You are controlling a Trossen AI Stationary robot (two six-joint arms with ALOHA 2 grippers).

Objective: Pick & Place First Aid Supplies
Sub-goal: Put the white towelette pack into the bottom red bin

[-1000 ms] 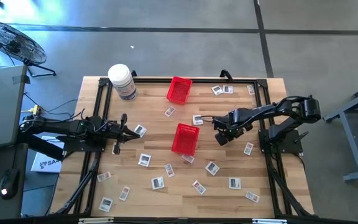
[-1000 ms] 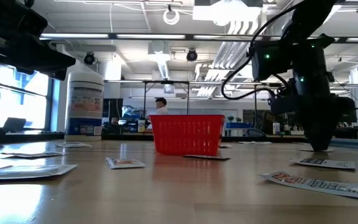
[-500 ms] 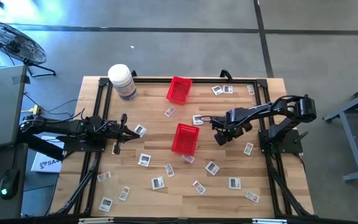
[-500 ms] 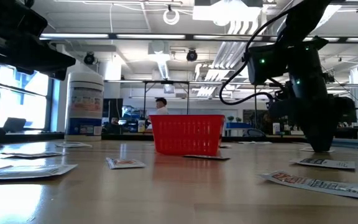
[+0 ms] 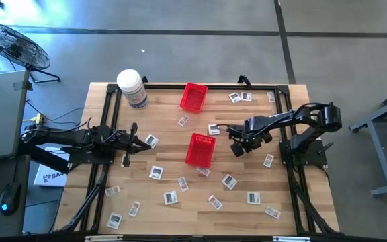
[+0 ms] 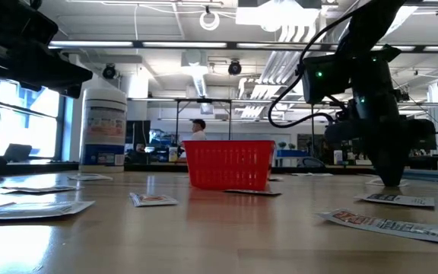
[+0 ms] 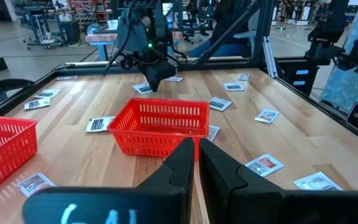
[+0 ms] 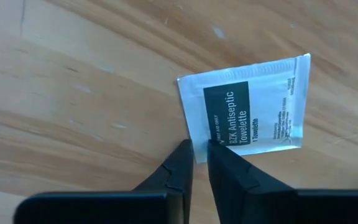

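Several small flat white packets lie scattered on the wooden table (image 5: 180, 168). One of them, a towelette packet (image 8: 247, 115), lies flat under my right gripper (image 8: 196, 155). That gripper points straight down, right of the near red basket (image 5: 200, 149), and is shut on the packet's corner. In the high view the gripper (image 5: 239, 149) hides this packet. My left gripper (image 7: 196, 158) is shut on nothing and hovers level over the table's left side (image 5: 134, 142). My right gripper pinches the towelette packet's corner (image 8: 194, 151) between its two fingers (image 8: 225, 162). It comes from above, pointing down. The rest of the packet lies flat on the wood, print side up.
A second red basket (image 5: 193, 97) stands at the far middle and a white jar (image 5: 132, 87) at the far left corner. More packets lie by the far right corner (image 5: 240, 97) and along the near edge (image 5: 170, 197).
My right gripper has settled slightly lower over the packet. In the low view its fingertips stand closer together than a second ago.
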